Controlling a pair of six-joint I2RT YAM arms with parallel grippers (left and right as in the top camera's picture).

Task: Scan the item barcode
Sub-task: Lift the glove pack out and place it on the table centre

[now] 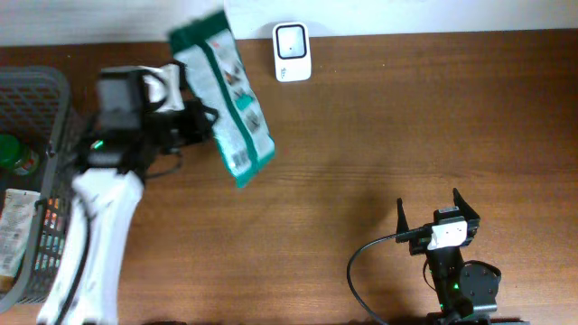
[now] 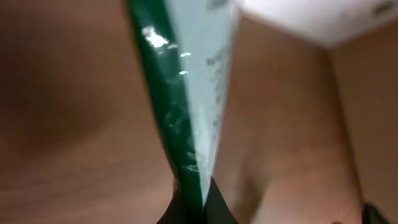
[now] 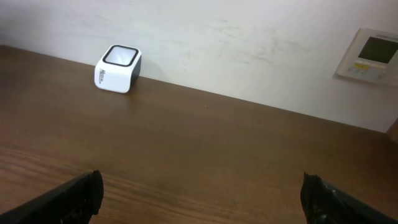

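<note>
Snack bag (image 1: 226,95), green and white, is up in the air, and my left claw (image 1: 200,117) is shut tight on its side edge. The bag sticks out past the tips of my left claw and hangs over the brown table (image 1: 406,117) without touching it. In my left claw's own camera I see only the thin edge of the bag (image 2: 193,93) going away from the tips, and it is blurry. The little white scanner box (image 1: 292,41) sits on the table just past the top corner of the bag, a bit further out from my left claw than the bag is. I think I am at the step of bringing the bag to the scanner. Next, I should lay the bag down on the table and let go of it. I cannot tell for sure where the barcode is on the bag. My right claw (image 1: 431,209) is wide open and holds nothing; it is well apart from the bag, and the scanner is far ahead of it, off to its left. A grey basket (image 1: 45,81) with other things in it is on the far side of my left claw, away from the bag
</note>
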